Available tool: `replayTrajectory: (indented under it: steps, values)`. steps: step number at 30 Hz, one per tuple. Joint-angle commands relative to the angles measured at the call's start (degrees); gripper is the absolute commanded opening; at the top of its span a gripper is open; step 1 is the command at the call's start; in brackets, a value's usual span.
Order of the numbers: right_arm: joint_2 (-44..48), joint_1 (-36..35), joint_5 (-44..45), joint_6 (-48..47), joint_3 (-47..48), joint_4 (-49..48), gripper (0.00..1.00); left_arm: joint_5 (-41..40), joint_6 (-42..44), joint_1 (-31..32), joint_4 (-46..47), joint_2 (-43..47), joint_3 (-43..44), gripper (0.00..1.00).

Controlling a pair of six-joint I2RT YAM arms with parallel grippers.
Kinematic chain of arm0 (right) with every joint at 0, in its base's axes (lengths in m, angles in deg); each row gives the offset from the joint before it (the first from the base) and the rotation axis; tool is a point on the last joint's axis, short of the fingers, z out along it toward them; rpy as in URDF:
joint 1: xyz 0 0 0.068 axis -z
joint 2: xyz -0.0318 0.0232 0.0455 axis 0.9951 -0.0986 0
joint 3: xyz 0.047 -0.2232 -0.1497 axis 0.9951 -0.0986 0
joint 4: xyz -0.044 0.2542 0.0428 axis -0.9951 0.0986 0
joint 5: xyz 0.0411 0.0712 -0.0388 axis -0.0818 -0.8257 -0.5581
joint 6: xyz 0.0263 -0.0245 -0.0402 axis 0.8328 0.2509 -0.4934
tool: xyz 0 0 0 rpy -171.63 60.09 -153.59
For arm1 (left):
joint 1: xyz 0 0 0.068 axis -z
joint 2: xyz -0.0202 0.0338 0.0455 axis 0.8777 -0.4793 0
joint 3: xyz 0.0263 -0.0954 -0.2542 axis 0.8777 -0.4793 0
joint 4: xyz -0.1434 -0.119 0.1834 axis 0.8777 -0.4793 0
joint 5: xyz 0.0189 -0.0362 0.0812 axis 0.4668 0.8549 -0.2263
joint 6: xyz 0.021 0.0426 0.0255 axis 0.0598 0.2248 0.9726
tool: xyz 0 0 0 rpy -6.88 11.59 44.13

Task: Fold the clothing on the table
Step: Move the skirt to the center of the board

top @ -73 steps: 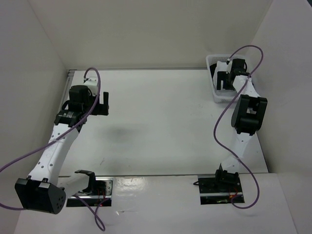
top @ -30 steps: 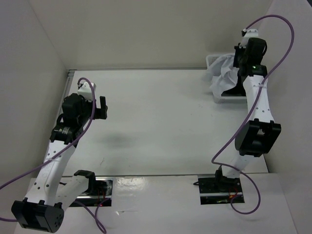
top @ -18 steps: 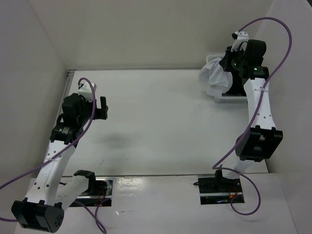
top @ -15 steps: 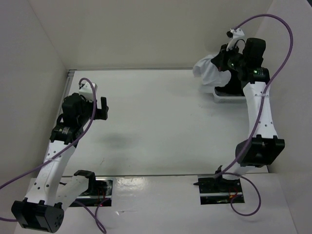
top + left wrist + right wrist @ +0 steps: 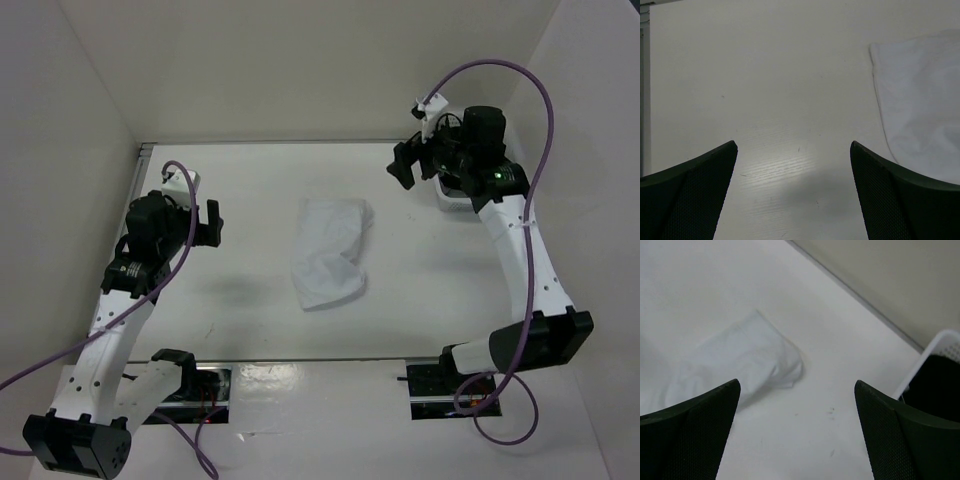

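White table [image 5: 250, 200] holds clothing [image 5: 328, 250]; left pincer [image 5: 792, 145] and right pincer [image 5: 797, 384] gape empty; right wrist and top external show black inside basket [image 5: 935, 347].

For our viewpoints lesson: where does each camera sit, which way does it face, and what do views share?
Top external: above and behind, looking down on table, clothing, left arm, right arm.
Left wrist: on left arm, facing clothing's edge; own fingers.
Right wrist: on right arm, facing clothing and basket; own fingers.
Shared: the clothing.
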Motion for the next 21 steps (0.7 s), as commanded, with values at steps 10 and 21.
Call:
replayTrajectory:
  steps: [10,21]
  values:
    - [-2.55,-6.47,13.29,1.14,-13.17,9.64,0.99,15.91,4.61,-0.11,-0.71,-3.69,-0.18,0.99]
    - [22.76,-4.02,15.32,1.59,-34.71,2.95,0.99,20.43,-4.44,4.28,7.01,-37.43,15.28,0.99]
